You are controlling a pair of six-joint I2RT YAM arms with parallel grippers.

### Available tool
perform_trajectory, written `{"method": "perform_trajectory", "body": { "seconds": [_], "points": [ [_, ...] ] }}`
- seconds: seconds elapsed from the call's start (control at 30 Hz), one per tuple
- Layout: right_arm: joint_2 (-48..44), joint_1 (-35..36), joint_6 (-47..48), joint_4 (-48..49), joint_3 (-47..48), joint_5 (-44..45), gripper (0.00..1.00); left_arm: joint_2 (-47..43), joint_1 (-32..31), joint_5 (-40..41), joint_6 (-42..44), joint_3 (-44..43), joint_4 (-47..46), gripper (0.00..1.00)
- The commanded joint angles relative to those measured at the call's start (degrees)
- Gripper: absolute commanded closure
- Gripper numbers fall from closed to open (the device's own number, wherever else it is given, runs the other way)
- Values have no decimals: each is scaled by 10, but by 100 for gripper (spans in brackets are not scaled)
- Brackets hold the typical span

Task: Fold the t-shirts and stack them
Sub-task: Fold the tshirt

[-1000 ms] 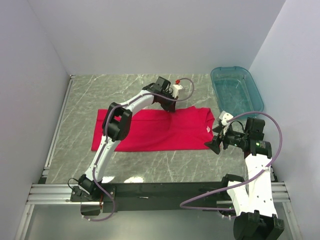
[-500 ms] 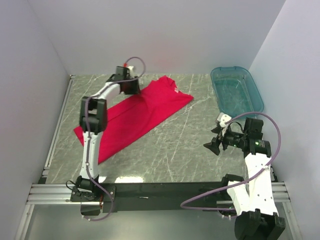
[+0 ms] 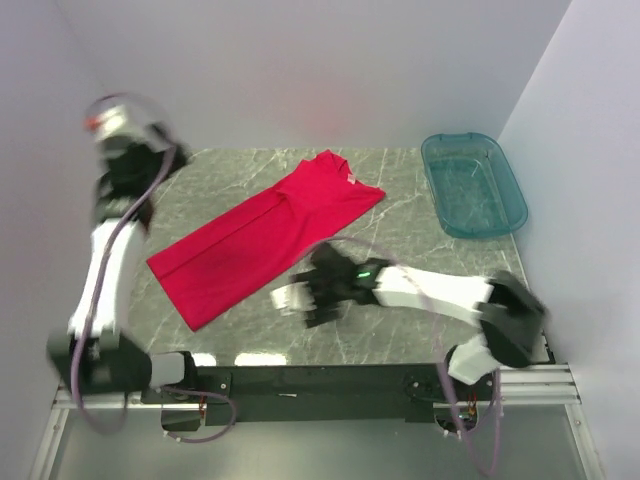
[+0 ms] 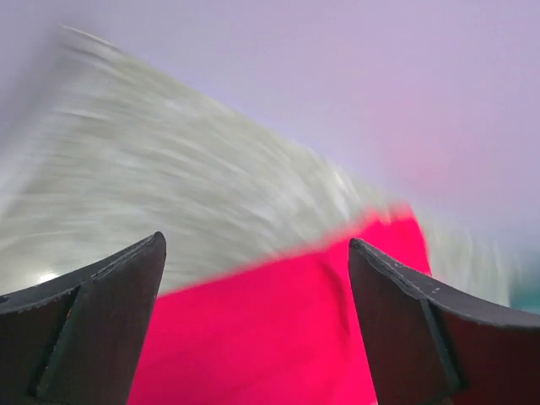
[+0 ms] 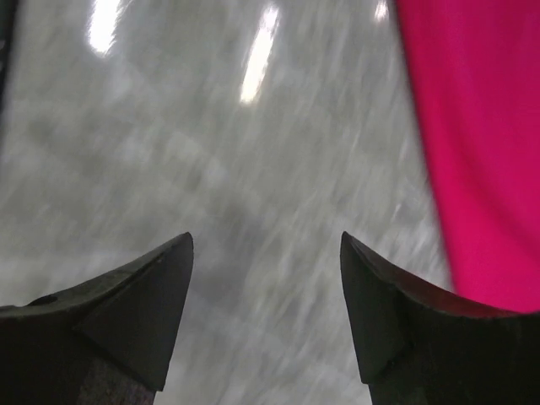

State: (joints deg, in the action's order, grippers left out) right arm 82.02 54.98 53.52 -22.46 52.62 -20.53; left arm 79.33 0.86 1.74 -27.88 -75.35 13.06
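Observation:
The red t-shirt [image 3: 260, 240] lies folded into a long strip. It runs diagonally across the marble table, with its collar end at the back near the middle. My left gripper [image 4: 255, 240] is open and empty, raised at the far left, and looks down on the shirt [image 4: 278, 337]. The left arm [image 3: 130, 165] is blurred with motion. My right gripper [image 3: 295, 298] reaches across the front of the table. It is open just off the shirt's near long edge. In the right wrist view, bare table shows between its fingertips [image 5: 266, 236] and the shirt [image 5: 481, 126] lies to the right.
A teal plastic bin [image 3: 473, 185] stands at the back right. White walls close in the table on the left, back and right. A metal rail [image 3: 320, 385] runs along the near edge by the arm bases.
The left gripper dragged the shirt round to a diagonal, opened, let go and swung up to the far left. The right arm swept from the right side to the shirt's near edge.

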Motion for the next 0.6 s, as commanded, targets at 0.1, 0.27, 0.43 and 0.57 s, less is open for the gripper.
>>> {"method": "perform_trajectory", "body": {
  "seconds": [0.1, 0.27, 0.43, 0.57],
  "points": [
    [238, 151, -11, 190, 197, 204, 24, -294, 132, 68, -21, 189, 124, 0],
    [362, 188, 4, 210, 306, 230, 23, -448, 128, 115, -18, 215, 198, 1],
    [433, 188, 19, 215, 348, 255, 26, -445, 116, 112, -15, 197, 228, 1],
    [453, 181, 26, 223, 347, 273, 29, -448, 101, 120, -7, 189, 232, 1]
  ]
}}
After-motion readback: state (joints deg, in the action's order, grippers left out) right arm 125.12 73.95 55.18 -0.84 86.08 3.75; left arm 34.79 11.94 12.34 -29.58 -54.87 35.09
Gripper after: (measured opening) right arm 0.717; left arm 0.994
